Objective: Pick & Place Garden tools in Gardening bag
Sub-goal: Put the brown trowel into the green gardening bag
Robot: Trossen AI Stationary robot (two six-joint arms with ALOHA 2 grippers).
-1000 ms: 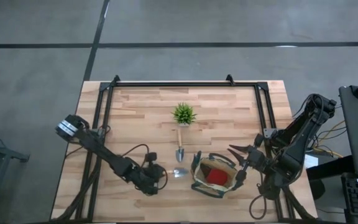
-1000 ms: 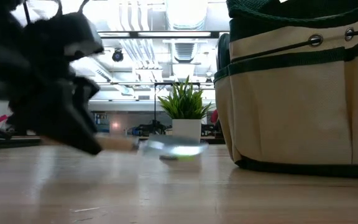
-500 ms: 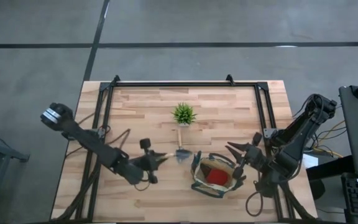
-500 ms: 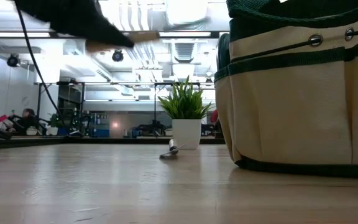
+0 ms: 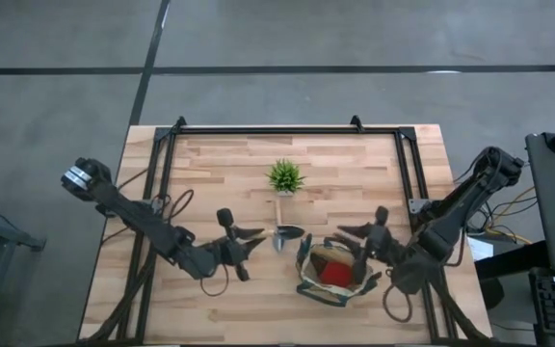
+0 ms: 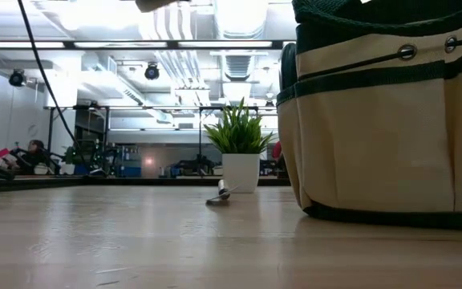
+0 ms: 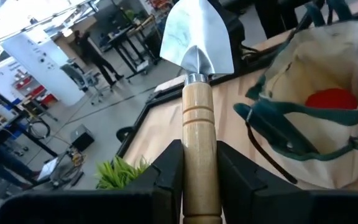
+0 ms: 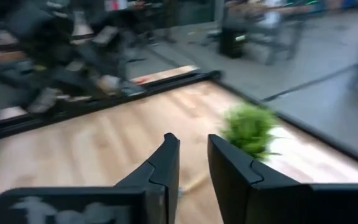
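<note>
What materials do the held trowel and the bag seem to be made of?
The trowel in the left gripper: its blade looks like bright polished metal, since it reflects light; its handle looks like pale smooth wood with turned grooves. The gardening bag: probably tan woven fabric with dark green trim, as it folds softly.

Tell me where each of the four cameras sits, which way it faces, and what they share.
High: overhead, straight down; both arms, left gripper, right gripper, bag, table.
Low: table height, level across; bag, second trowel; no arm clearly shows.
Left wrist: past its fingers, clamped on trowel, toward the bag.
Right wrist: past its empty fingers, across the table.
Shared: potted plant appears in all.
</note>
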